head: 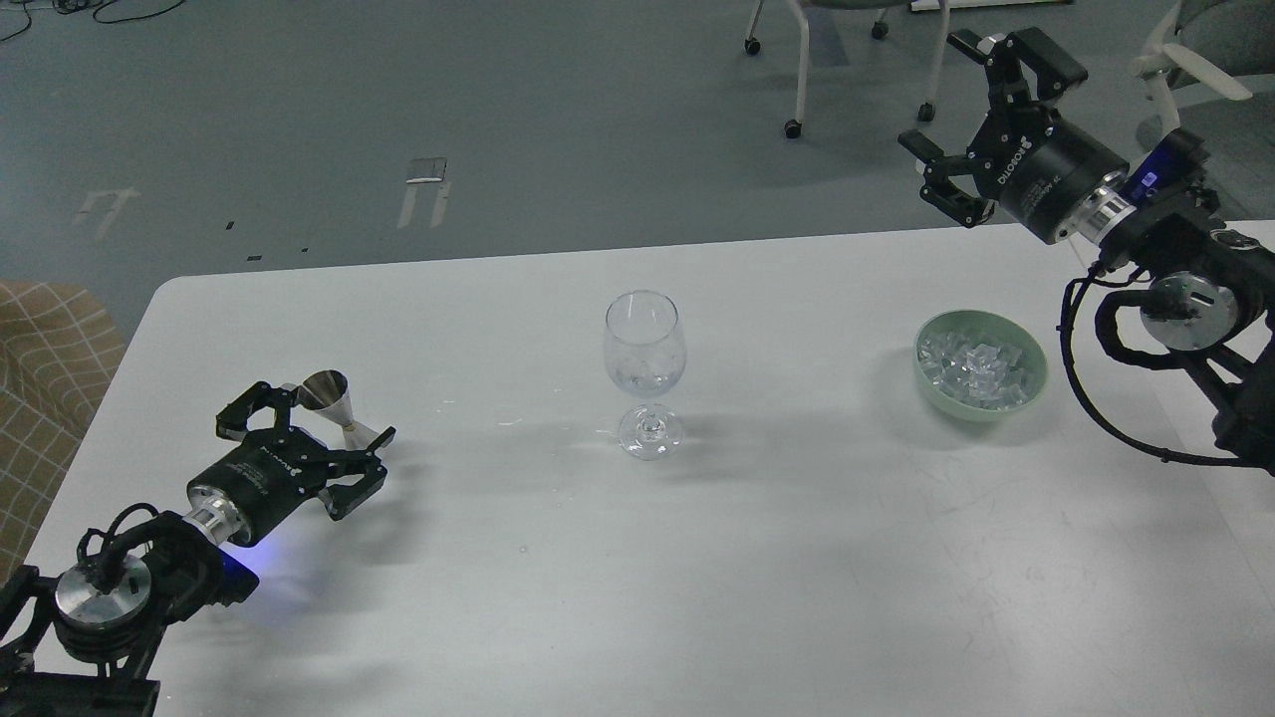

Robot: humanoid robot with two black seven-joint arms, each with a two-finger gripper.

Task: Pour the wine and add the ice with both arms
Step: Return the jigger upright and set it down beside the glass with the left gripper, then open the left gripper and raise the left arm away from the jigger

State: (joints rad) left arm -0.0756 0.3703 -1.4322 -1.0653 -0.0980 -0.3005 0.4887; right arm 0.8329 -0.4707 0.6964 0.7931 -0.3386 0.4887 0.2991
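Note:
A clear wine glass [644, 344] stands upright at the middle of the white table [797, 558]. Something clear and glassy lies in the bottom of its bowl; I cannot tell liquid from ice there. A small silver metal jigger [329, 395] stands on the table at the left. My left gripper [304, 438] is open and empty, its fingers spread just beside and in front of the jigger, not holding it. A green bowl [1034, 380] at the right holds several ice cubes [976, 360]. My right gripper [981, 119] is open and empty, raised beyond the bowl above the table's far edge.
Office chair legs on castors [797, 60] stand on the grey floor behind the table. A tan checked seat [50, 349] is at the table's left end. The right arm's cables [1096, 398] hang close to the bowl's right side.

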